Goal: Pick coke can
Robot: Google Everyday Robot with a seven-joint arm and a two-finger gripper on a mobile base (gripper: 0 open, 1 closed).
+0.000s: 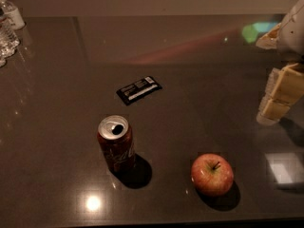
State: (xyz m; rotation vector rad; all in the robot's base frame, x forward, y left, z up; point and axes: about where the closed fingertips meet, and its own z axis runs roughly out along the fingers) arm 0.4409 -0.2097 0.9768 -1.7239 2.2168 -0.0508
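Camera view catches the approach step barely under way: the coke can [115, 144] stands upright and untouched on the dark table [57, 103], at about seven o'clock from the table's middle, its silver top and tab hole facing up. The gripper [275, 103] hangs at the three o'clock edge, well apart from the can and pointing downward, with the pale arm casing [292, 27] above it at two o'clock. How wide it stands I cannot tell, and nothing appears to be in it. The next move, as I judge it, calls for a long sweep toward eight o'clock, clearing the red apple [212, 174] at five o'clock, then settling around the can's body. The black wrapped bar [139, 89] near eleven o'clock and the water bottles [8, 25] at ten o'clock lie off that path.
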